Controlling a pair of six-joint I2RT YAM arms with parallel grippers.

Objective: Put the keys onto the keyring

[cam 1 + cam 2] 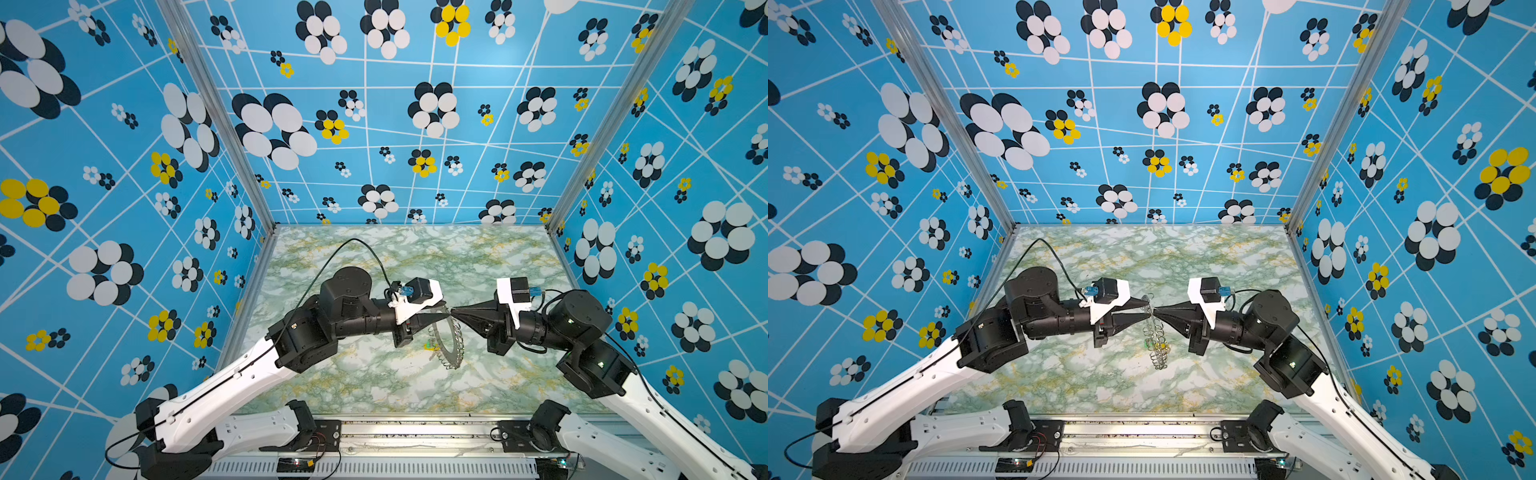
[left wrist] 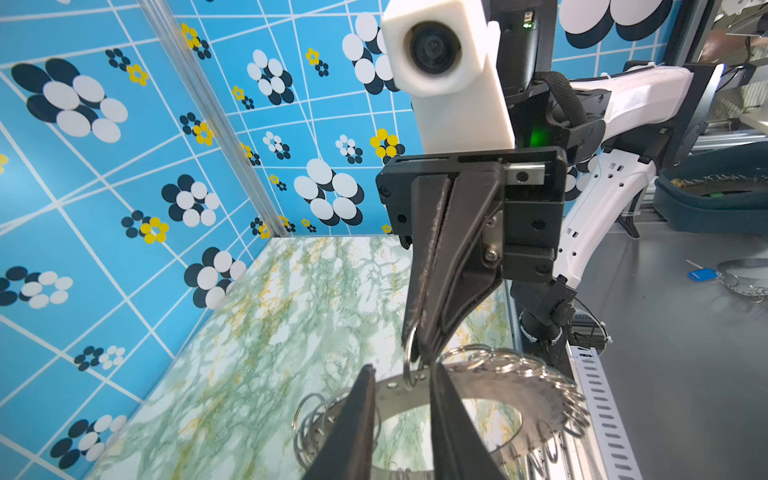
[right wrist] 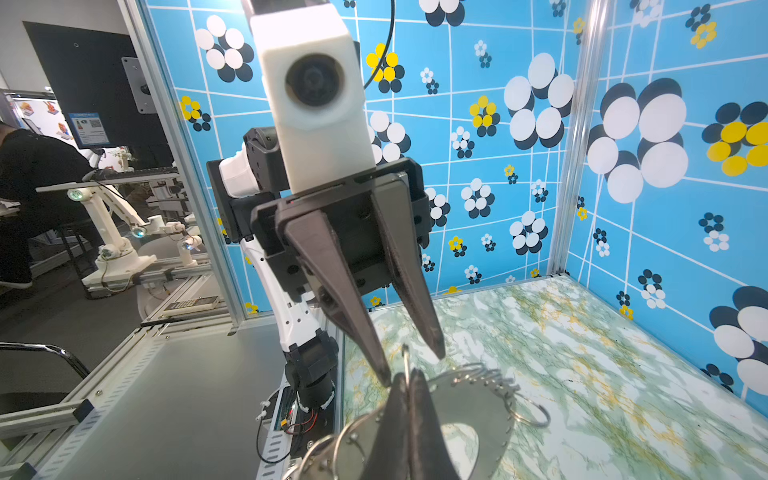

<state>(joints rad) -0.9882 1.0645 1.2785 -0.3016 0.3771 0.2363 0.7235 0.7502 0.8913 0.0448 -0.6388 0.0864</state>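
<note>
right gripper (image 2: 422, 349): we see its jaws pressed together on a small wire loop (image 2: 409, 365) at the rim of the keyring; in a top view its tip (image 1: 454, 311) points to 9 o'clock.
left gripper (image 3: 411, 363): we see its jaws standing apart, one tip on each side of that loop, nothing clamped between them; in a top view its tip (image 1: 446, 314) points to 3 o'clock, almost touching the right gripper's tip.
keyring (image 1: 446, 345): we see the grey metal ring hanging edge-on from the right gripper's pinch, lifted off the tabletop, stretching from the two tips towards 6 o'clock; in both top views it sits at the middle of the scene (image 1: 1156, 345).
keyring from the wrist views: we see its flat band and wide round hole (image 2: 494, 388), with many silver loops bunched along the rim (image 3: 482, 415).
keys: we make out a small green and yellow spot (image 1: 429, 345) beside the ring, at 9 o'clock of it; too small for us to tell whether it hangs on a loop.
tabletop (image 1: 353, 374): we see a green-veined marble pattern beneath the ring.
walls (image 1: 124, 166): blue with white lines and flower prints on three sides.
</note>
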